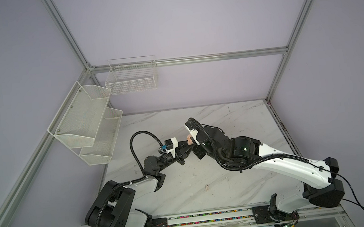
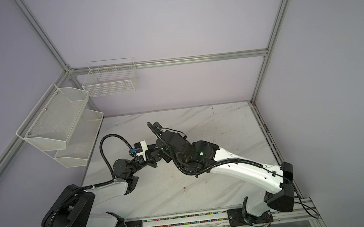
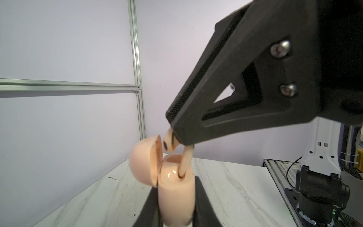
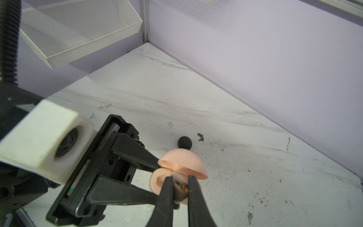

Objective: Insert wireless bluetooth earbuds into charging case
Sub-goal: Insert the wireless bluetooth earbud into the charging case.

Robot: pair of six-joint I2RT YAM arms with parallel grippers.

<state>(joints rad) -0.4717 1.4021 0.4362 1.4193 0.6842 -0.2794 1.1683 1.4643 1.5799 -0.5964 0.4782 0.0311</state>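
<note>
Mesh shelf (image 1: 80,115) + wire basket (image 1: 131,82) on walls, marble tabletop (image 1: 235,124) scuffed

Charging case (image 3: 174,202) in left gripper (image 3: 175,183), mid-table; earbud (image 3: 185,161) stem in its socket; loose earbud (image 1: 206,188) on table (image 1: 241,181), nearer.

Top views: high overhead pair, looking down, near-identical view of whole table (image 1: 194,175). Wrist cams: close-up, opposite sides, both share case (image 3: 174,196).

Cream earbud (image 3: 186,159) stem-first in open case (image 3: 175,196)
</note>
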